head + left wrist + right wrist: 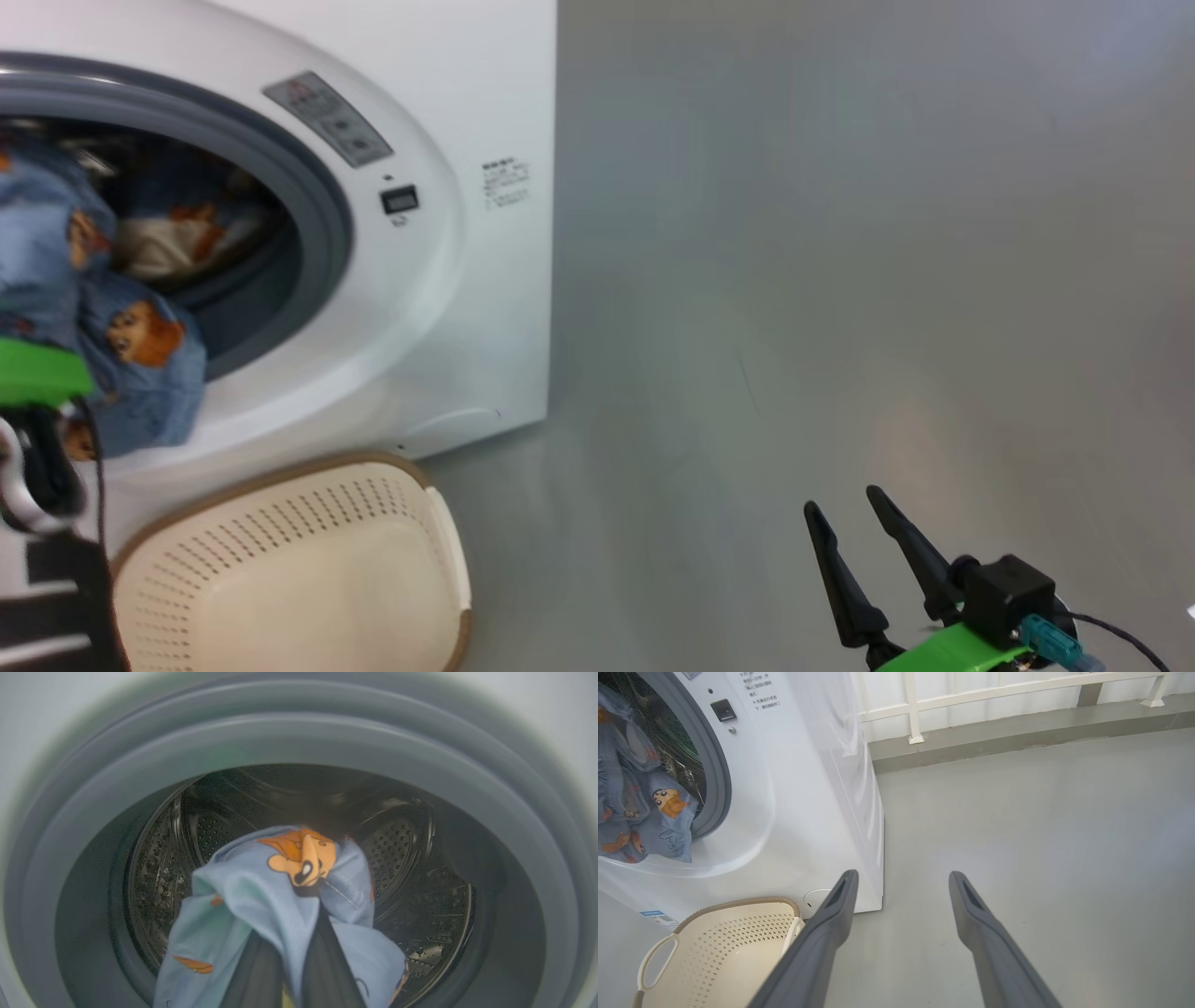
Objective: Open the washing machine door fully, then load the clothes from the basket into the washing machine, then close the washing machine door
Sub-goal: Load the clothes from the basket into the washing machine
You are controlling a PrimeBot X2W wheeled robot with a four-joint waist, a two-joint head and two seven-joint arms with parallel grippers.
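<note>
The washing machine (448, 280) stands with its mouth uncovered; the washing machine door is out of view. My left gripper (299, 905) is shut on the clothes (261, 891), a light blue cloth with orange bear prints, held right in front of the grey seal (299, 737) and steel drum (420, 868). The cloth (140, 355) drapes over the lower lip of the opening. More cloth (168, 243) lies deeper inside. The cream basket (280, 485) sits on the floor below the opening. My right gripper (840, 499) hangs open over bare floor, far right of the machine.
Grey floor (840, 233) stretches to the right of the machine. A white railing (915, 709) on a low kerb runs behind. The basket (738, 901) stands close against the machine's front, near a blue label (656, 915).
</note>
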